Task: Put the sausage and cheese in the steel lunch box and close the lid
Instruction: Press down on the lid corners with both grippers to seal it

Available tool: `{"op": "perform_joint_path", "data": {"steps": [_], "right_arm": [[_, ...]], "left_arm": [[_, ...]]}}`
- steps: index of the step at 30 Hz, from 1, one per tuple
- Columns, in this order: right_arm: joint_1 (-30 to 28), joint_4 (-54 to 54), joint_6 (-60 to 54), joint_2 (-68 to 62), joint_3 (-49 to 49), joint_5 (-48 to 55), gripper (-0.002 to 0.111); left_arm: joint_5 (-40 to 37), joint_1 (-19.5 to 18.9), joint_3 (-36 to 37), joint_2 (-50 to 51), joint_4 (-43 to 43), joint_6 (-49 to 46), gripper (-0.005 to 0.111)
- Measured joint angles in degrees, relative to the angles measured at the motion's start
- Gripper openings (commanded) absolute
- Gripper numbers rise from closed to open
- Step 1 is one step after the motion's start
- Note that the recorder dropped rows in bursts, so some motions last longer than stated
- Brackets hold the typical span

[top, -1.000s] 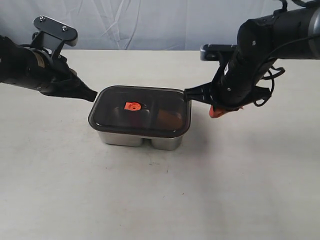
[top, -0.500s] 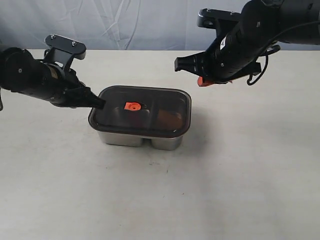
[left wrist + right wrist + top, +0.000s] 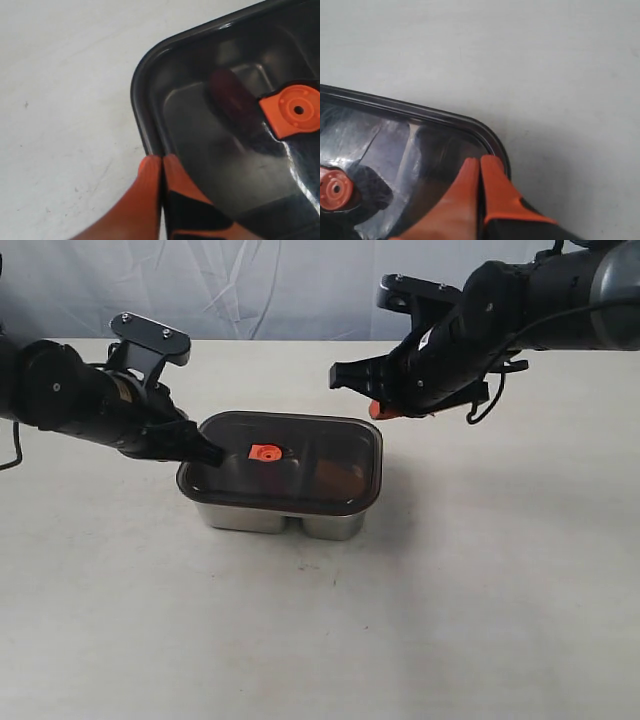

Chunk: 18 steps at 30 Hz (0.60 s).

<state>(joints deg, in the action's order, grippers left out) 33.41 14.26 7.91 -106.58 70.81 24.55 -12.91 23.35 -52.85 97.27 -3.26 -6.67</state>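
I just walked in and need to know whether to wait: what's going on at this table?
A two-armed robot is closing a lunch box. The dark lid already sits on it, and the sausage shows dimly through it. The left gripper, shut, has its tips above the lid's left rim, not yet pressing there. The right gripper, also shut, hangs above the lid's far edge without touching it. Whether the lid is fully seated cannot be told.
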Motion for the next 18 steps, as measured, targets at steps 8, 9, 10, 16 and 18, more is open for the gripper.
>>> {"op": "perform_joint_path", "data": {"steps": [8, 9, 10, 16, 18], "right_arm": [[1.2, 0.9, -1.9, 0.0, 0.0, -1.6, -0.001], [1.5, 0.9, -2.2, 0.0, 0.0, -1.9, -0.001], [1.9, 0.9, -2.5, 0.0, 0.0, -2.2, -0.001], [3.5, 1.1, -3.0, -1.4, 0.0, -3.9, -0.001], [3.9, 1.2, -3.0, -2.9, 0.0, -3.9, -0.001]], "left_arm": [[0.2, 1.6, 0.0, 0.0, -0.8, -0.7, 0.0], [0.2, 1.6, 0.0, 0.0, -0.9, -0.8, 0.0], [0.2, 1.6, 0.0, 0.0, -0.9, -0.8, 0.0], [-0.3, 1.6, 0.0, 0.0, -0.9, -0.8, 0.0], [-0.4, 1.6, 0.0, 0.0, -0.9, -0.8, 0.0]]}}
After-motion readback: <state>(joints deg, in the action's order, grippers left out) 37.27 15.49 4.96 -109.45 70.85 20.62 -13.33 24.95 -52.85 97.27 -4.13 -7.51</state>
